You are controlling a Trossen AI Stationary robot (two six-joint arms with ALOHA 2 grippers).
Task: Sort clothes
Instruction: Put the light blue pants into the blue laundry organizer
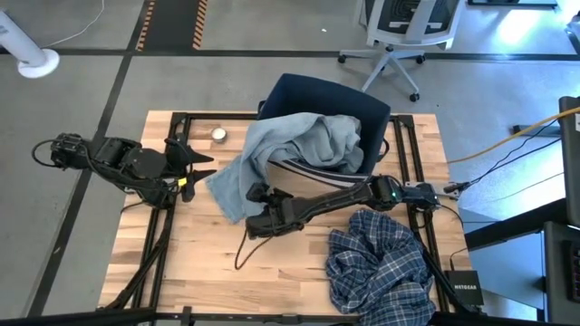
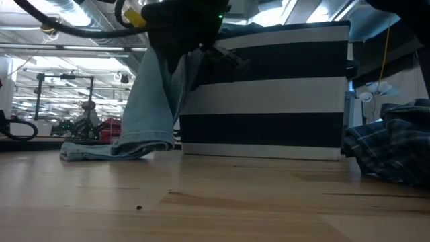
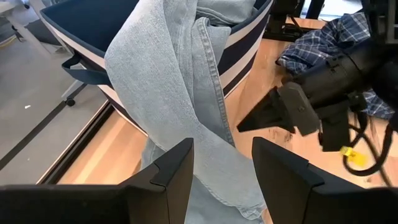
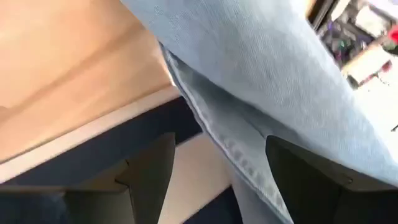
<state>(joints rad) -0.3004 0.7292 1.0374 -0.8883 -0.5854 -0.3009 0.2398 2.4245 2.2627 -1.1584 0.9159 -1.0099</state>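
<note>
Wooden table: denim drapes between both open hands.

A grey concrete floor is surrounding the wooden table. Beyond the table, a white office chair is standing, and a white fan base is sitting nearby.

high view: straight down over the whole worktop. low view: level with the worktop surface, facing across it toward the striped bin and the room behind. left wrist view: close, looking past own fingers at the denim, also seen from above. right wrist view: pressed very near the same denim and bin.
</note>
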